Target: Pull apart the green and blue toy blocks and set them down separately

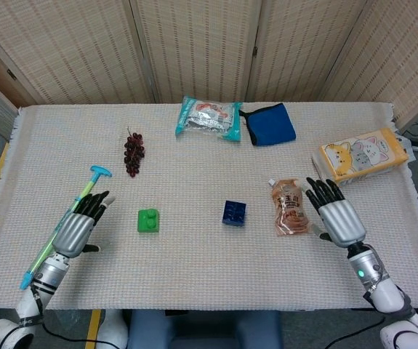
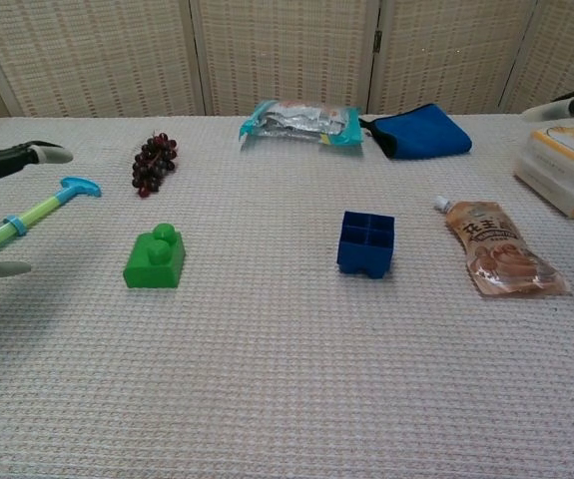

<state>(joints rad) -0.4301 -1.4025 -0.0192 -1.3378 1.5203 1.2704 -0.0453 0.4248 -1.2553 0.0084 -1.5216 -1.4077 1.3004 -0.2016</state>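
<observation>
Woven cream table (image 1: 194,254) before wicker screens, green block (image 1: 148,220) and blue block (image 1: 234,213) lay well apart mid-table, left hand (image 1: 78,229) empty, fingers spread beside a toy pump (image 1: 63,223), right hand (image 1: 337,219) empty, splayed beside a brown pouch (image 1: 289,207).

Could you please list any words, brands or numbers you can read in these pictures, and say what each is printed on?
Only 花生 (peanut) can be read.
Brown pouch: printed 花生, the rest too blurred.
Cat-print pack: only cartoon cats legible.
Silver snack bag: print too small.
</observation>
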